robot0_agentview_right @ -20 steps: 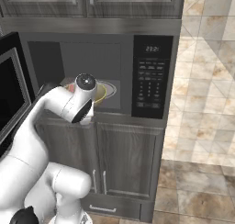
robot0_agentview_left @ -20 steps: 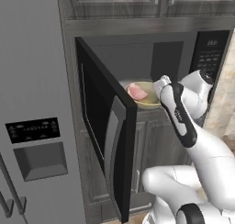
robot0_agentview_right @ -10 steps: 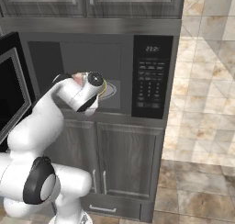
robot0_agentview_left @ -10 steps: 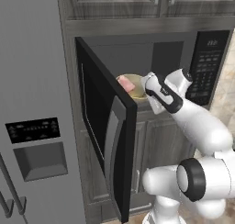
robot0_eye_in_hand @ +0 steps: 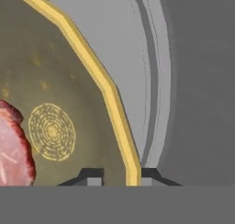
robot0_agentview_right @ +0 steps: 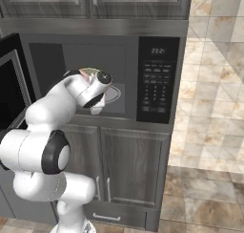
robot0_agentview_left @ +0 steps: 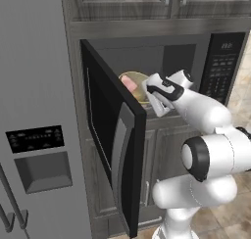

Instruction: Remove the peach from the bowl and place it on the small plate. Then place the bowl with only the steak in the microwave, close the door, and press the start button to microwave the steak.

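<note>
Pinching the bowl (robot0_eye_in_hand: 69,81) rim, claw (robot0_eye_in_hand: 117,176) tips straddle it; steak (robot0_eye_in_hand: 13,149) cut off beside; clock unreadable.

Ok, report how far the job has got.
Done: the bowl holds the steak alone, with no peach, and sits inside the microwave. In hand: the gripper straddles the bowl's rim, one fingertip on each side, closed or nearly so. Left: let go, pull the arm out, shut the door, which stands wide open, and press start.
</note>
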### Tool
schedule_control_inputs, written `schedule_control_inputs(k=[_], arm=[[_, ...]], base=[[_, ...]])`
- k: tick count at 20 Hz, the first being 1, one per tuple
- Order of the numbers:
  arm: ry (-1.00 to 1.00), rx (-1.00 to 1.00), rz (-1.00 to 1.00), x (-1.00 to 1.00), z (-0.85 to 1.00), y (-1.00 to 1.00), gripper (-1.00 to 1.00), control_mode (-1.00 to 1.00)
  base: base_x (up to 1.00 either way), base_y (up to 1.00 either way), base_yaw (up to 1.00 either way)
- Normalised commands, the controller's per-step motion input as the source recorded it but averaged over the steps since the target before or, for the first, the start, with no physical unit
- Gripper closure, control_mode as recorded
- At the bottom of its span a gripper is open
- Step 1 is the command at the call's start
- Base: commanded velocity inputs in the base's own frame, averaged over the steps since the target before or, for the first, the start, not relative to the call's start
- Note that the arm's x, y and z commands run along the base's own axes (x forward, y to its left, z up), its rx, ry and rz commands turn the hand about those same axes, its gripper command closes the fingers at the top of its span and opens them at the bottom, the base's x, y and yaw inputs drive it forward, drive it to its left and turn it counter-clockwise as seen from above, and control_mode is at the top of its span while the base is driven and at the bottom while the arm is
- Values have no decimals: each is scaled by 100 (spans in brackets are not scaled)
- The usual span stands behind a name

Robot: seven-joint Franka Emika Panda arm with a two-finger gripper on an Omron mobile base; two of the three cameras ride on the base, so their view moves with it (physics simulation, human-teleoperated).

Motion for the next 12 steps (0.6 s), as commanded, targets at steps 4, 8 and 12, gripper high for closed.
schedule_control_inputs(k=[4, 8, 12], arm=[[-6, 0, 6, -26, -8, 2, -100, -100], [-9, 0, 5, -27, 0, 0, -100, -100], [-5, 0, 2, -48, 24, 1, -100, -100]], base=[[0, 0, 0], [0, 0, 0], [0, 0, 0]])
